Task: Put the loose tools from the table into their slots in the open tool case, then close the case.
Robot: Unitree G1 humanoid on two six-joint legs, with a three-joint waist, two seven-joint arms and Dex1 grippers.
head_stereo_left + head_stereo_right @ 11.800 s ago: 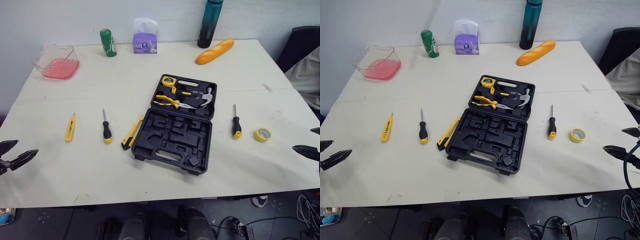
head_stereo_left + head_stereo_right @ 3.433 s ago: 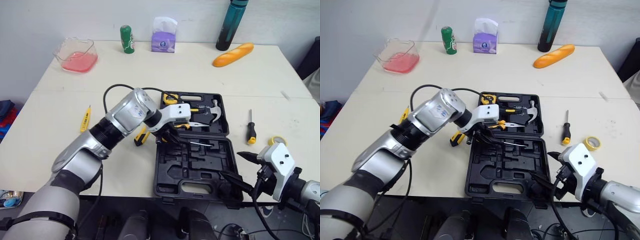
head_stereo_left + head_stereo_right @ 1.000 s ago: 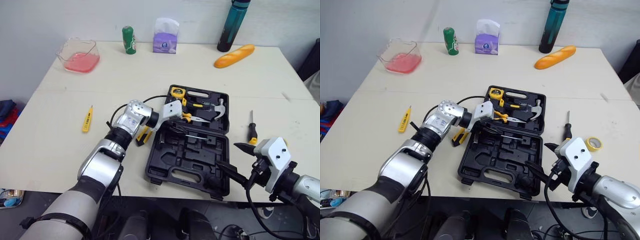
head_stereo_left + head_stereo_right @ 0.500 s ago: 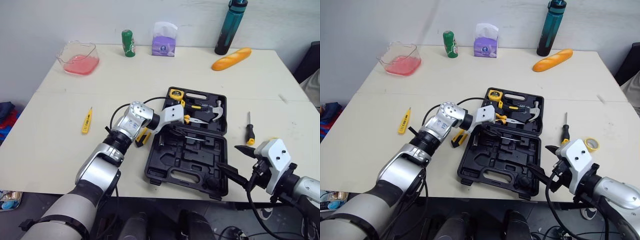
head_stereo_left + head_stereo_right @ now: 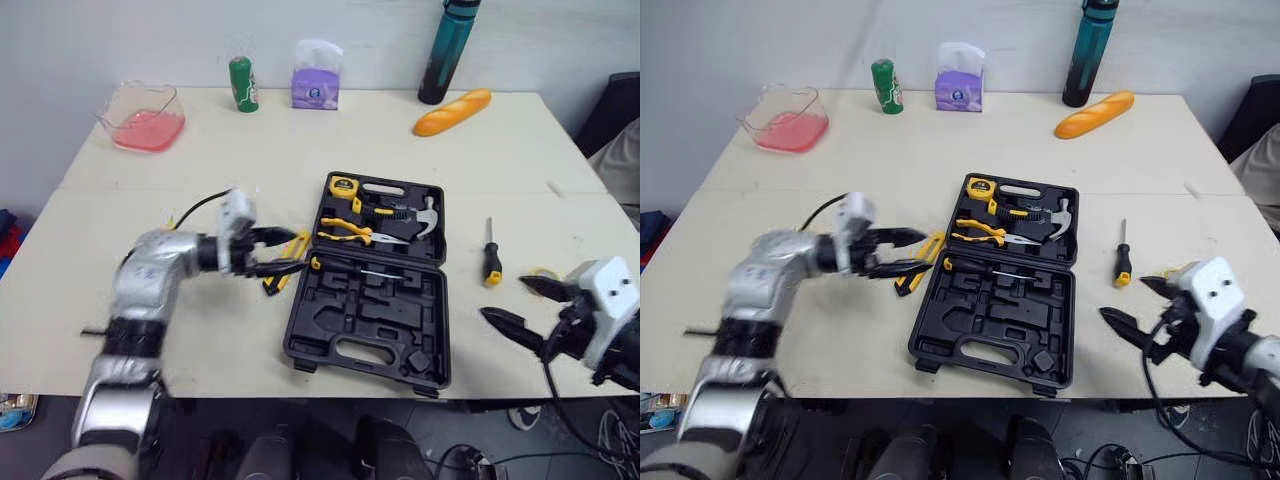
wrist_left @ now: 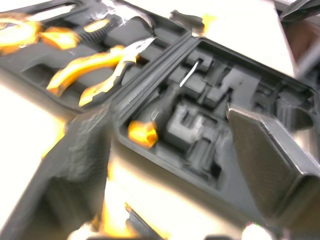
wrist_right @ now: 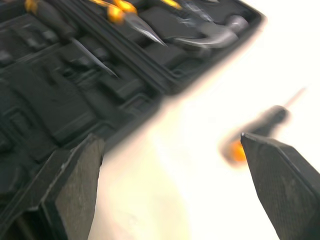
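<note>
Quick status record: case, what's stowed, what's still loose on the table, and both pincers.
case: tool case open
stowed: first screwdriver, near half by the hinge
loose: utility knife left of case; second screwdriver right of case
left pincer: open, empty, by the knife
right pincer: open, empty

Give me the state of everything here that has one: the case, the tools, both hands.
tool case: open, flat on the table.
left hand: open, empty.
right hand: open, empty.
screwdriver in the case: lying in the near half, free of both hands.
second screwdriver: loose on the table.
utility knife: loose beside the case.
</note>
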